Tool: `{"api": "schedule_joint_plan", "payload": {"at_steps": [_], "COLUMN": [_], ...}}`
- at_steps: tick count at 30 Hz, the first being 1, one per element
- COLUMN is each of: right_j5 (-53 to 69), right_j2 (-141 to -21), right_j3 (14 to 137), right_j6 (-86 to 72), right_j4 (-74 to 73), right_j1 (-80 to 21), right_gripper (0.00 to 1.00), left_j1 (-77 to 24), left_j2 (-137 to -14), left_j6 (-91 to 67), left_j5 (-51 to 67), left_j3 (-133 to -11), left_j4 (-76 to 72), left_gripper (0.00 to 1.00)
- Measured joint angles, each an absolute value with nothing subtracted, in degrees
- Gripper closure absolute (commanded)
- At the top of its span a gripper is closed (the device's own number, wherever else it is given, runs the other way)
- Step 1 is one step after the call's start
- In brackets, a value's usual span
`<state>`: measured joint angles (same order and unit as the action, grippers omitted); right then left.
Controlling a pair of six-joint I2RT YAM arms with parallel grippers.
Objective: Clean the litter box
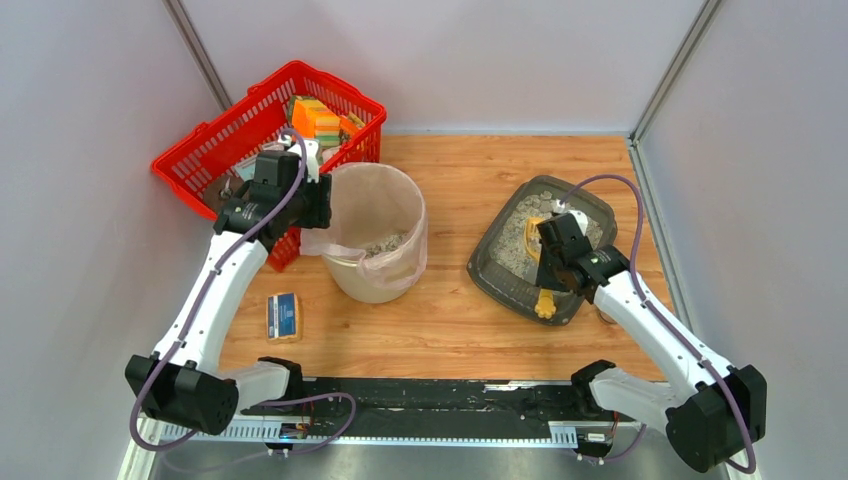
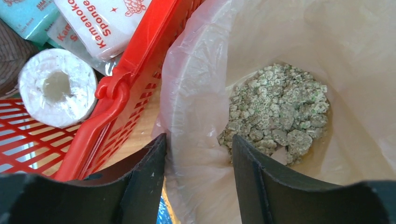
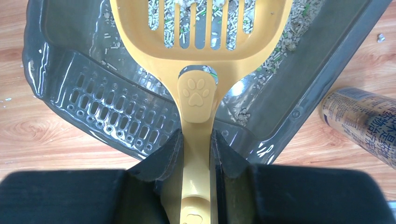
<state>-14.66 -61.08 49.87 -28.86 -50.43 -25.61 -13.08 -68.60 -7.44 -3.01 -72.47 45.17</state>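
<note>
The litter box [image 1: 497, 272], a shallow dark grey tray with pale gravelly litter, lies on the right of the table; its perforated near rim [image 3: 100, 109] shows at the lower left of the right wrist view. My right gripper [image 1: 549, 268] [image 3: 196, 140] is shut on the handle of a yellow slotted scoop [image 3: 201, 44] [image 1: 545, 303], whose head is over the litter. My left gripper [image 1: 322, 205] [image 2: 198, 142] stands open at the left rim of the round beige bin [image 1: 375, 278], its jaws on either side of the clear bag liner [image 2: 196, 74]. Litter clumps [image 2: 280, 109] lie in the bag.
A red mesh basket [image 1: 215, 150] [image 2: 135, 56] stands at the back left, touching the bin, with a paper roll [image 2: 56, 88] and sponge packs [image 2: 107, 18] inside. A blue packet [image 1: 284, 316] lies at the front left. A can [image 3: 364, 123] lies right of the tray.
</note>
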Motion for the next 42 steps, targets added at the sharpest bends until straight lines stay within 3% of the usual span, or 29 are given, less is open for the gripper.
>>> {"api": "schedule_joint_plan", "payload": {"at_steps": [2, 4, 8, 15, 29, 32, 33, 35, 36, 42], "right_j5": [-15.4, -16.4, -14.9, -9.9, -1.7, -0.6, -0.9, -1.2, -1.2, -5.7], "right_j2": [-61.1, -61.1, -61.1, -61.3, -57.7, -58.0, -58.2, -58.3, -58.1, -56.5], "right_j3": [49.9, 49.9, 49.1, 48.1, 46.1, 45.4, 45.4, 45.4, 45.4, 45.9], "right_j6": [-28.8, -28.7, -28.4, -27.3, -27.4, -27.4, -27.3, -27.3, -27.4, -27.1], "right_j4": [-50.5, -50.4, -49.4, -48.6, -46.1, -46.4, -46.6, -46.8, -46.8, -49.6], "right_j1": [-25.6, -25.6, -25.6, -21.7, -19.0, -19.0, -19.1, -18.7, -18.6, -18.6], "right_gripper": [1.0, 1.0, 1.0, 1.0, 1.0, 1.0, 1.0, 1.0, 1.0, 1.0], "left_j1": [-13.1, -12.9, -12.2, -13.4, -21.9, -23.0, -23.2, -23.2, -23.3, -24.8], "left_j2": [-68.7, -69.0, -69.8, -72.3, -73.8, -74.9, -75.1, -75.3, -75.4, -74.7], "left_j6": [-7.6, -7.6, -7.7, -8.6, -13.8, -14.1, -14.2, -14.2, -14.7, -15.4], "left_j5": [-2.4, -2.0, -1.5, 1.9, 5.5, 6.8, 7.2, 8.1, 9.2, 10.5], "left_j3": [-72.5, -72.5, -72.5, -72.5, -70.6, -71.0, -71.1, -71.2, -71.2, -71.1], "left_j4": [45.3, 45.4, 44.7, 41.3, 34.0, 32.8, 32.6, 32.4, 32.8, 36.1], "left_gripper": [0.53, 0.7, 0.87, 1.0, 1.0, 0.82, 0.59, 0.4, 0.25, 0.22]}}
